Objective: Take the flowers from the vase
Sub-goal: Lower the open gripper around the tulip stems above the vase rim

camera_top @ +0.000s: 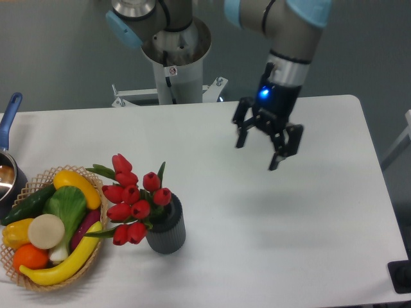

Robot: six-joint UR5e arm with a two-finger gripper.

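The gripper (258,155) hangs above the table (308,224) with its fingers (280,157) spread wide and empty, while the flowers (133,199) lean left out of the vase (167,232), well apart toward the lower left beside the basket (38,282)

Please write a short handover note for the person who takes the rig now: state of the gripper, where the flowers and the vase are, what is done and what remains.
Gripper: fingers open, empty, in the air above the table, to the right of the vase and well apart from it.
Flowers: red tulips, in the vase, leaning to the left toward the wicker basket of toy fruit and vegetables.
Vase: upright near the front edge of the table, just right of the basket.
Done: nothing yet; flowers untouched.
Left: move over the bouquet, close the fingers on the flowers, lift them out of the vase.
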